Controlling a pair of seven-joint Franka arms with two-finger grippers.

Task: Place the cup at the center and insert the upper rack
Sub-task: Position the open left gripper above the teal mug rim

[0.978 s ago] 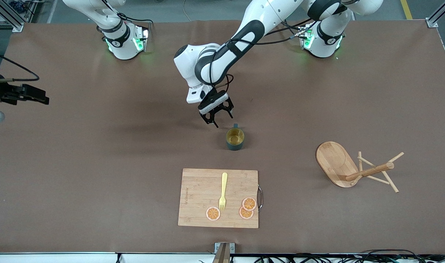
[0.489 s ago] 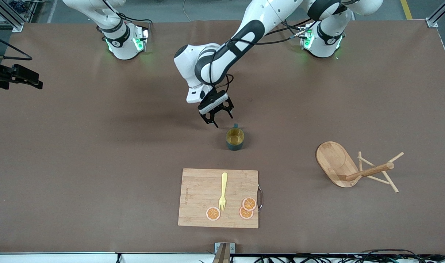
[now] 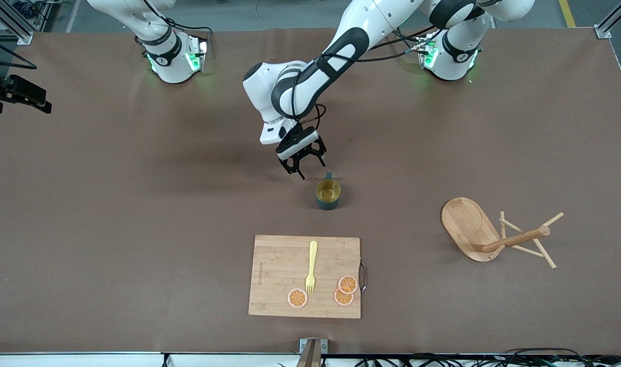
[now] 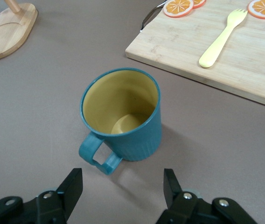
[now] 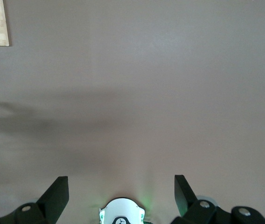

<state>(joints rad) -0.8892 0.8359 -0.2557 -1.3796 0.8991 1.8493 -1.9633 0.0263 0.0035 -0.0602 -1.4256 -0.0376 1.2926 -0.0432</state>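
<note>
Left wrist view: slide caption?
Open left gripper just short of the upright cup, its handle facing the fingers.

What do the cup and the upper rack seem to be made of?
The cup looks like matte plastic or a similar moulded material: even teal outside with fine ribs, flat mustard-yellow inside, no gloss; ceramic cannot be ruled out. The upper rack, standing upright, looks like light unpainted wood or bamboo, with grain visible on its oval base.
</note>
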